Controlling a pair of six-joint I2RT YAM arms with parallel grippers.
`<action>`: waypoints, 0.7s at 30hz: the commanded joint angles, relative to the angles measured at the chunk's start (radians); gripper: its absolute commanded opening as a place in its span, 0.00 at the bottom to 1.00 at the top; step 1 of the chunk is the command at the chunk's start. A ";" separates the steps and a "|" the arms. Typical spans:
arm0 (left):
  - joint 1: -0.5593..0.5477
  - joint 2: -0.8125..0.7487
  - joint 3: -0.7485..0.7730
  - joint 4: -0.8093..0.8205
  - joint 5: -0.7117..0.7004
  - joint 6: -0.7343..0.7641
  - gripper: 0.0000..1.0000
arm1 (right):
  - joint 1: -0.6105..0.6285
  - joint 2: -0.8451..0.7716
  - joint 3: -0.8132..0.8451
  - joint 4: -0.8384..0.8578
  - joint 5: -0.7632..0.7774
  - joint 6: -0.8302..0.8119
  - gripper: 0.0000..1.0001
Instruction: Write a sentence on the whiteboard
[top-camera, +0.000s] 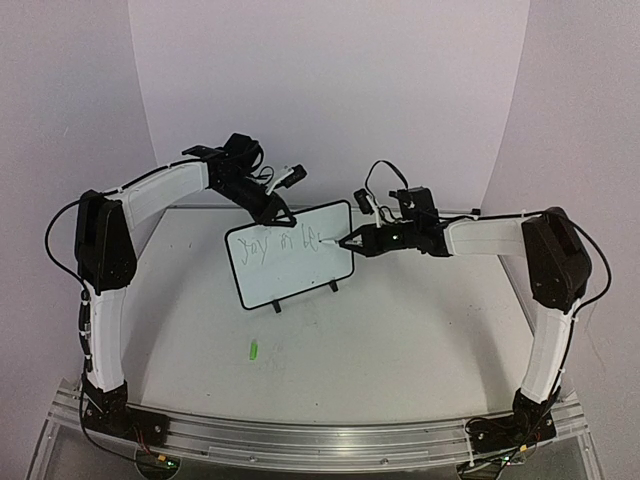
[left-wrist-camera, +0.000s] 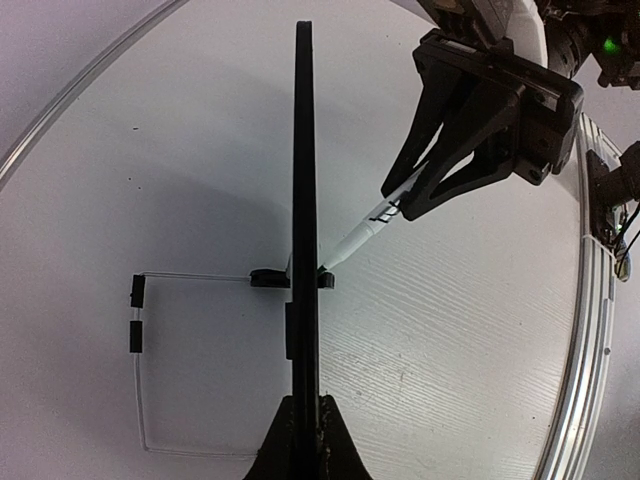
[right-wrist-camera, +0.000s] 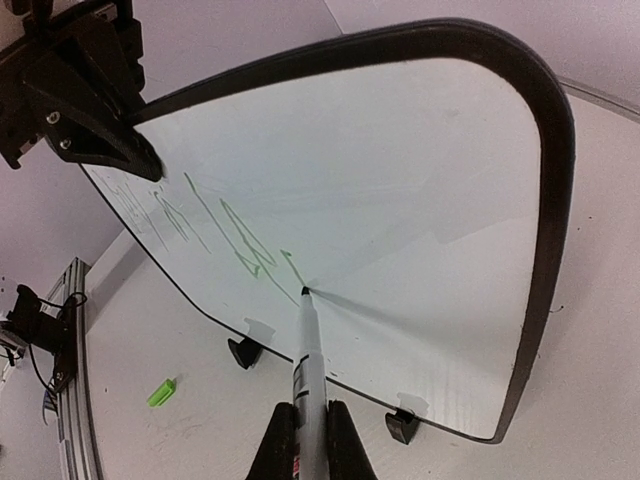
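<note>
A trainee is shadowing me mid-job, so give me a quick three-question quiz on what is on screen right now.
1. True or false: the left claw grips the whiteboard by its top edge.
2. The sentence is written in: A red, B green, C black?
3. What does the right claw hold, and where is its tip?

Key:
1. True.
2. B.
3. A marker; its tip touches the board's face at the end of the writing.
</note>
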 joint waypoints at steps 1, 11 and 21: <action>-0.001 -0.001 0.032 0.004 -0.035 0.061 0.00 | 0.002 -0.022 -0.019 0.022 -0.010 0.001 0.00; -0.001 -0.001 0.029 0.005 -0.036 0.059 0.00 | 0.002 -0.131 -0.059 0.056 -0.009 0.021 0.00; -0.001 -0.001 0.029 0.006 -0.035 0.058 0.00 | 0.010 -0.099 -0.014 0.079 0.013 0.038 0.00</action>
